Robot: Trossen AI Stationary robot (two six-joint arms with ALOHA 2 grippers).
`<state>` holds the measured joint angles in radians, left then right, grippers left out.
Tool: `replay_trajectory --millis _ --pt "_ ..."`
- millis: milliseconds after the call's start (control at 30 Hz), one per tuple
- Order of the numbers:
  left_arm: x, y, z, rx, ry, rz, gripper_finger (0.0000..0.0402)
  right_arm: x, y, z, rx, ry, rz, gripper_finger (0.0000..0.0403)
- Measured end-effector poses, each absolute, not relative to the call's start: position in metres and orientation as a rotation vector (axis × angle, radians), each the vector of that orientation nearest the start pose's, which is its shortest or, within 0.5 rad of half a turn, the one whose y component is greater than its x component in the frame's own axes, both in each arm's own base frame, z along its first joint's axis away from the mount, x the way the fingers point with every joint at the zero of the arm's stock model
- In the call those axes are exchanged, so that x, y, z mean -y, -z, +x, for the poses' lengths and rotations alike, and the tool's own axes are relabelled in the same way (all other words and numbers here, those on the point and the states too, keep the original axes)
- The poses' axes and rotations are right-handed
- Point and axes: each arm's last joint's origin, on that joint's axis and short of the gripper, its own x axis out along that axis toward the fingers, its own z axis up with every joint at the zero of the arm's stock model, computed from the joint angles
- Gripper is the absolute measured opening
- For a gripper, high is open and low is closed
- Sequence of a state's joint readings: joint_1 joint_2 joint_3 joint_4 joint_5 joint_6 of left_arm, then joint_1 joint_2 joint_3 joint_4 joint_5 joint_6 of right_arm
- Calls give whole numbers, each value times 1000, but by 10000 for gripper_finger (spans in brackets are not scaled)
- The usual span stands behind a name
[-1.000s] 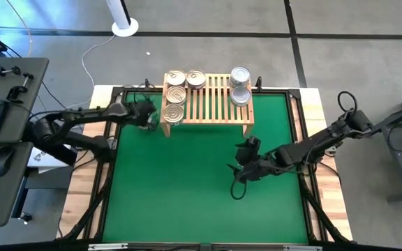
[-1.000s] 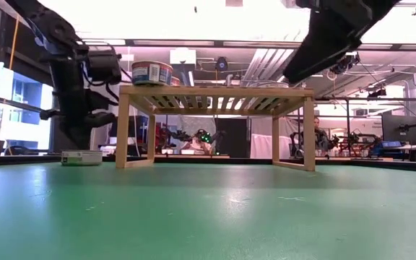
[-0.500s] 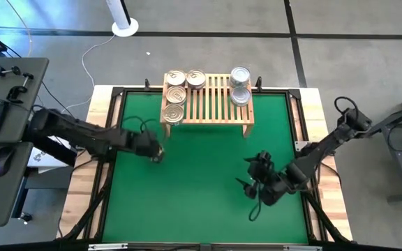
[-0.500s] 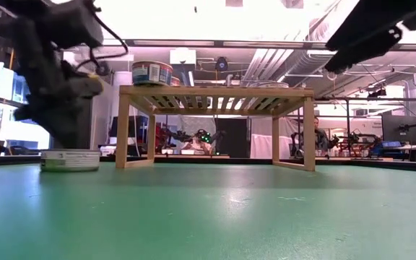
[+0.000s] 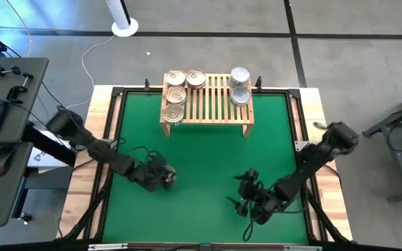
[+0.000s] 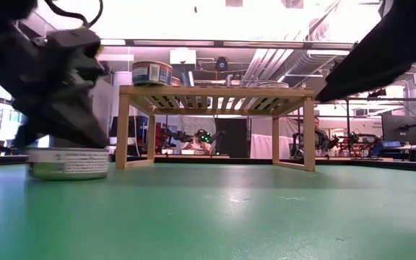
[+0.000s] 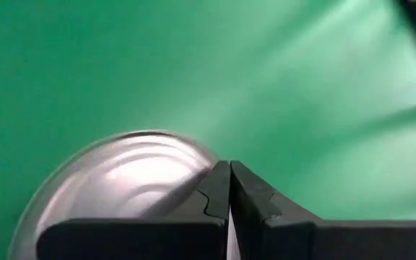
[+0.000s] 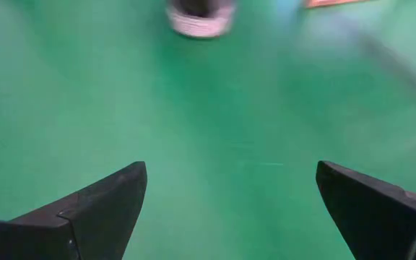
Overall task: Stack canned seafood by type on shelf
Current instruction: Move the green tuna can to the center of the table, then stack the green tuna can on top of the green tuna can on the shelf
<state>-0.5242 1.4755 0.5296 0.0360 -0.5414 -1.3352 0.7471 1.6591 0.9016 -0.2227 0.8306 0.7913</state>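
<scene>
High view: six tins on the shelf point(image 5: 208, 104), one loose tin point(image 5: 167, 179) on the green mat point(image 5: 201, 153).
Shelf sits at the mat's far edge: four gold-tan ringed tins point(image 5: 175, 95) at its left end, two silver tins point(image 5: 240, 85) at its right end. Left gripper point(image 5: 160, 176) is at the mat's near-left, fingers point(image 7: 226, 191) pressed together with nothing between them, tips on the loose tin; low view shows that tin point(image 6: 68, 162) standing on the mat. Right gripper point(image 5: 241, 202) is over the mat's near-right, fingers point(image 8: 92, 209) spread wide, holding nothing.
</scene>
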Motion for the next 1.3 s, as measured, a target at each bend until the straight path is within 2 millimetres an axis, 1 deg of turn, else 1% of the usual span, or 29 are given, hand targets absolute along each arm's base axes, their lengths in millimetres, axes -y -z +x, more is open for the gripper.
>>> replay_trajectory --millis 133,200,267,367,400,500,567,633,700,767,867,967,1033,1133,1200,1300 --pt "118 -109 250 -468 -425 -813 0 -210 -146 263 -570 226 103 399" --pt "122 -107 266 -407 -354 -771 0 -216 -136 273 -540 168 132 399" --pt "127 -116 286 -339 -259 -737 0 -218 -128 281 -513 137 142 399" --pt "135 -136 305 -306 -134 -644 0 -218 -119 291 -472 125 164 399" --pt "138 -142 310 -302 -99 -615 0 -216 -116 295 -463 128 165 399" --pt "147 -164 315 -302 -25 -532 0 -207 -110 305 -446 150 162 399" --pt "153 -176 310 -350 -20 -487 0 -198 -104 313 -439 177 160 399" --pt "156 -179 300 -432 -54 -453 0 -188 -98 319 -443 219 155 399" --pt "156 -179 284 -525 -141 -418 0 -176 -91 326 -452 264 147 399" --pt "156 -179 268 -580 -253 -399 0 -161 -84 331 -498 299 150 399" --pt "155 -172 241 -668 -423 -375 0 -144 -81 340 -545 255 164 399" --pt "154 -160 226 -717 -514 -422 0 -135 -83 347 -543 191 102 399" --pt "151 -146 221 -713 -543 -461 0 -129 -86 351 -524 181 47 399" --pt "144 -125 218 -684 -539 -502 0 -119 -87 358 -502 147 13 399" --pt "141 -116 220 -655 -517 -533 0 -112 -83 363 -485 112 12 399" --pt "136 -104 226 -617 -498 -546 0 -103 -78 370 -427 61 59 399"
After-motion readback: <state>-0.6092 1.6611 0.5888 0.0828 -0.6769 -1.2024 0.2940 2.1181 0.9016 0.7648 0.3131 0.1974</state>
